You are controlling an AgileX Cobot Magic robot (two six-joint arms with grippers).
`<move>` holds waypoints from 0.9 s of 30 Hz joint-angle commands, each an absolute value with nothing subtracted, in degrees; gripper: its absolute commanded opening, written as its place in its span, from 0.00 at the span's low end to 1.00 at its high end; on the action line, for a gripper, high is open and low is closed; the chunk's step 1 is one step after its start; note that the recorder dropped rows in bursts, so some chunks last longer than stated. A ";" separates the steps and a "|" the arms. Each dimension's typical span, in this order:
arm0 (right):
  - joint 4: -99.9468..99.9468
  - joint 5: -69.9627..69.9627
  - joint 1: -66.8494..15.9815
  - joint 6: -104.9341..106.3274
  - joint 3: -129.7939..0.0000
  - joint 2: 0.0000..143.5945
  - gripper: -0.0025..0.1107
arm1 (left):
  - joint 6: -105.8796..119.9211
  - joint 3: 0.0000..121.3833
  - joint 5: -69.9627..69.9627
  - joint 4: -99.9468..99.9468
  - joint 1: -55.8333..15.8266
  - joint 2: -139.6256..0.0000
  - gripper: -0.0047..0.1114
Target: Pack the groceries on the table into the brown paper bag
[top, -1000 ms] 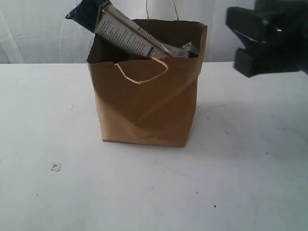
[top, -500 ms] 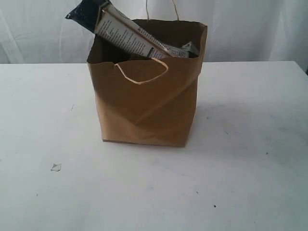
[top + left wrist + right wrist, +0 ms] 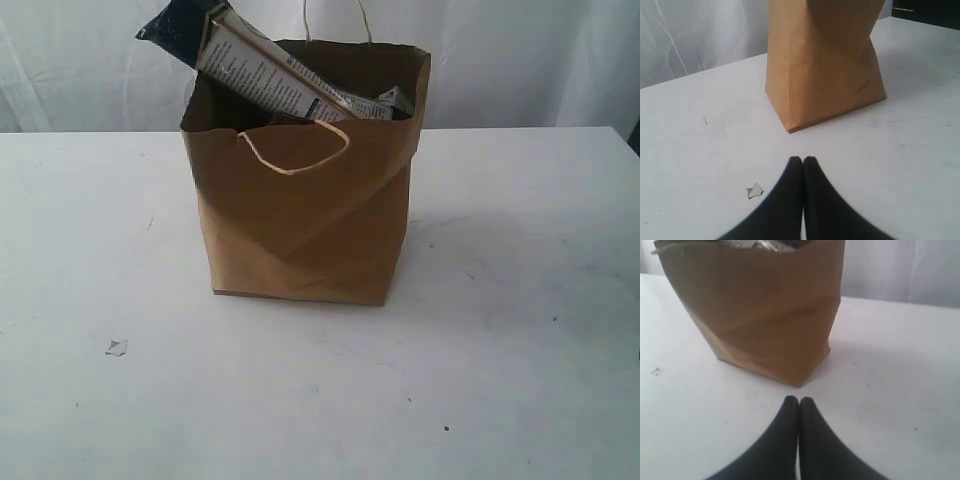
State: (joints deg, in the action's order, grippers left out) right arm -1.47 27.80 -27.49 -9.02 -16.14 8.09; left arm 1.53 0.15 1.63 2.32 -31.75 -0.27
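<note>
Brown paper bag (image 3: 300, 230) stands upright on the tabletop (image 3: 520, 380); you can see the long dark-blue packet (image 3: 250, 70) leaning out over its rim and a small blue-silver packet (image 3: 392, 102) inside. Your left fingers (image 3: 790, 195) and right fingers (image 3: 785, 435) are pressed together, empty.

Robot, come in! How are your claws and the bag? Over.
Left gripper, right gripper shut, empty. Brown paper bag upright, long dark-blue packet poking out. Small scrap on table.

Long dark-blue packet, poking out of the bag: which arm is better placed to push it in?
Likely left: the packet overhangs the bag's left rim, on the side of the shut left tool.
</note>
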 commanded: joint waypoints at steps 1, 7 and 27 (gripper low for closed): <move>3.43 25.06 -27.15 -9.37 -10.41 7.87 0.02 | 1.53 0.00 1.59 2.53 -32.00 0.00 0.04; 2.77 14.58 -27.15 -9.37 -2.77 7.87 0.02 | 1.53 0.00 1.59 2.53 -32.00 0.00 0.04; 2.87 16.62 -20.70 -9.37 0.00 6.67 0.02 | 1.53 0.00 1.59 2.53 -32.00 0.00 0.04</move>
